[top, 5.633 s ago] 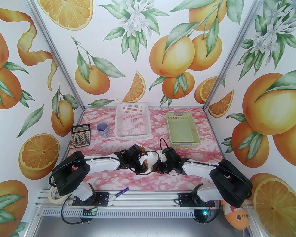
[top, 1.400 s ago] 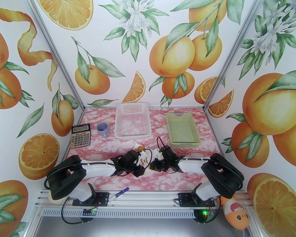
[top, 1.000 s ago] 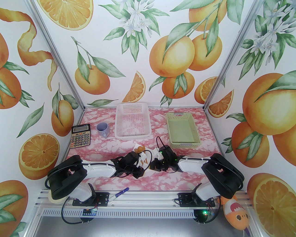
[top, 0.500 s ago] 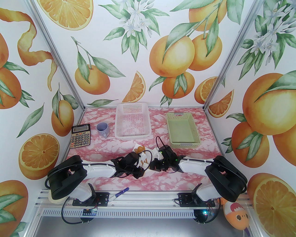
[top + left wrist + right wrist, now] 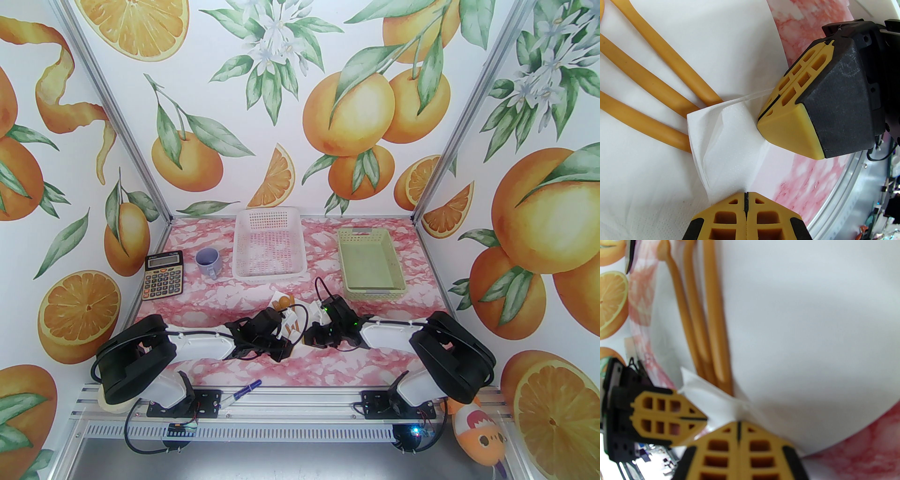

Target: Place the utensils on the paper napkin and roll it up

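Pinching a folded corner.
Clamps the paper napkin (image 5: 731, 131) in shut jaws of left gripper (image 5: 746, 194) and right gripper (image 5: 767, 112), flap over the utensils (image 5: 658, 82), toward the near edge of the desk (image 5: 197, 300).

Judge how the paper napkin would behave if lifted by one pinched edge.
Probably floppy: the paper napkin already creases and drapes over the utensils where the shut jaws pinch it. Likely light, so a push may crumple it. It looks thin, so a hard pull might tear it.
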Controlling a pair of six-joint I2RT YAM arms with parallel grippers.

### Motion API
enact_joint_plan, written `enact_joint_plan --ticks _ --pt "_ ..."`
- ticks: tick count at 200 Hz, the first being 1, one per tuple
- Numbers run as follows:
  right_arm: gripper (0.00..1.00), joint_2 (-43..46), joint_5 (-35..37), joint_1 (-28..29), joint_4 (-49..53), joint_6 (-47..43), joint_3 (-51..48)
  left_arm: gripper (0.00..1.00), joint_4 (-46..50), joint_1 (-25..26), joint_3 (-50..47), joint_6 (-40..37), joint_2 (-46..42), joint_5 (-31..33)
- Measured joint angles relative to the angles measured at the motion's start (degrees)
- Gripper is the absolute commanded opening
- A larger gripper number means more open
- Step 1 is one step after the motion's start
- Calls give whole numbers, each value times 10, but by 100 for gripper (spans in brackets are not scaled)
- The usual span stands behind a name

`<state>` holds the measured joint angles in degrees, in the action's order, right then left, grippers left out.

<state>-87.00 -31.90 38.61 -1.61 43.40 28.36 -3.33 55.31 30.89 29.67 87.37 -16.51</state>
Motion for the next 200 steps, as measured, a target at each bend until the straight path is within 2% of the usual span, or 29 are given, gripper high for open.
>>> enact_joint_plan --ticks 54,156,200 --pt "0 3 0 -6 6 -17 0 0 -10 0 -5 4 -1 1" --pt "0 35 6 -61 73 -59 -1 0 -14 2 -6 4 -1 4" --pt "0 66 15 -65 116 -71 0 0 -14 2 -6 4 -1 4"
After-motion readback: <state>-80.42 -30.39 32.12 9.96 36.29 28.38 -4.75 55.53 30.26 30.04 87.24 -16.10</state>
